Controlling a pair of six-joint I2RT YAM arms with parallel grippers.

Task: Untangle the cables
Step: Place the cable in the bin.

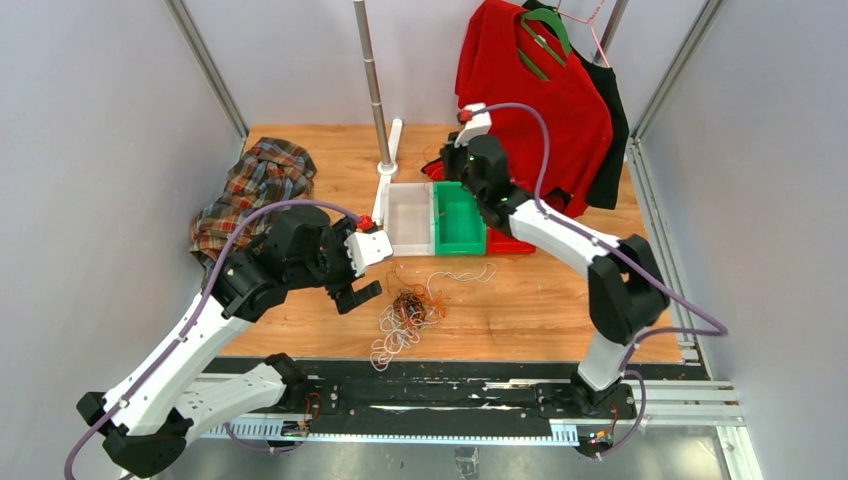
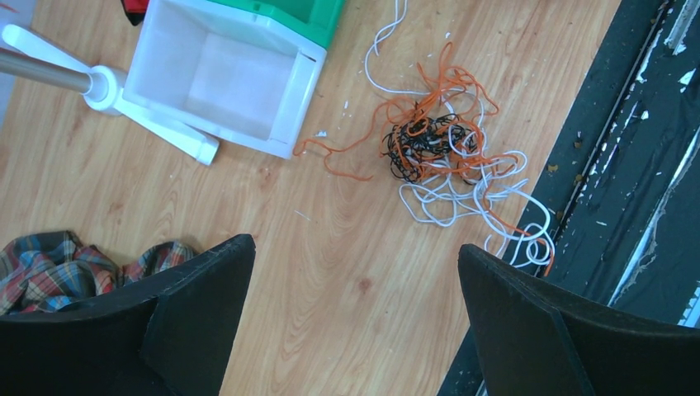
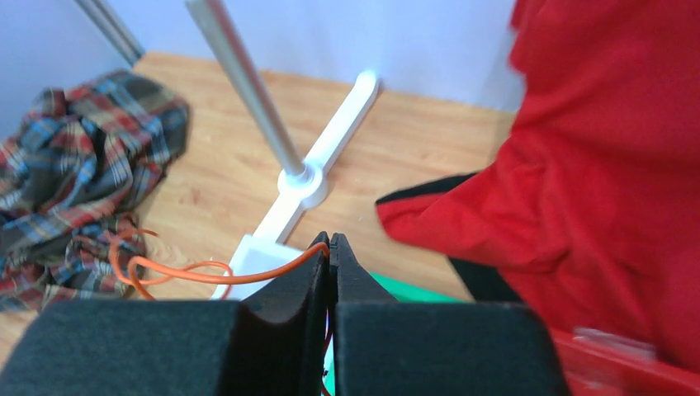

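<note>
Orange wire (image 3: 206, 272) pinched in right claw (image 3: 330, 247); left claw (image 2: 355, 252) agape above curly tangle (image 2: 437, 148).

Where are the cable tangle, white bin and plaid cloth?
cable tangle (image 2: 429, 147), left wrist view, black knot in its middle.
white bin (image 2: 219, 78), left wrist view, bare inner floor.
plaid cloth (image 1: 255, 188), top external view, middle folds.

In the right wrist view the orange cable (image 3: 223, 274) vanishes into the pinched right end effector (image 3: 329, 243), which hides most of the green bin (image 3: 413, 290). The red shirt (image 3: 603, 190) is blurry and cropped. From overhead, the tangle (image 1: 408, 312) strands are too tiny to trace.
</note>
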